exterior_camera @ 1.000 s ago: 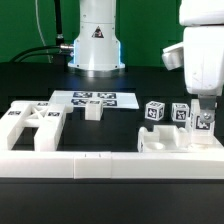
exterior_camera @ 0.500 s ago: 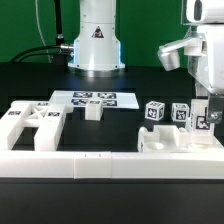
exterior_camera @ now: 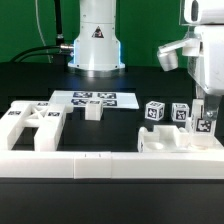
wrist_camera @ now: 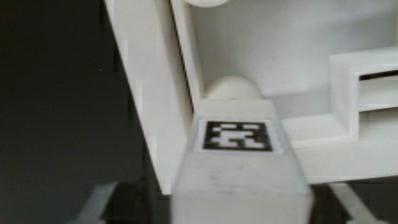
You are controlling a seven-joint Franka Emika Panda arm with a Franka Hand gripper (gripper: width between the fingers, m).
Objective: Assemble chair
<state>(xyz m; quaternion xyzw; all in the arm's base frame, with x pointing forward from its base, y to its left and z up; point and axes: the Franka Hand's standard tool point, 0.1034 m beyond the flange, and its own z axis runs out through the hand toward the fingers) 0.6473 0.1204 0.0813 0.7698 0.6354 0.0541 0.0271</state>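
**A:** What has the gripper (exterior_camera: 203, 112) got?

**B:** It is closing on a leg (wrist_camera: 240, 137), a white bar with a square tag. The leg is upright at the panel (exterior_camera: 160, 142) on the exterior view's right (whether they touch, I cannot tell).

**A:** How should it be seated?

**B:** I'd say by turning it, to screw it into the panel.

**A:** And the rest of the chair?

**B:** Loose. Two tagged cubes (exterior_camera: 153, 111) stand just behind that panel. A slotted panel (exterior_camera: 30, 122) and a block (exterior_camera: 92, 110) lie well apart, near the marker board (exterior_camera: 95, 98).
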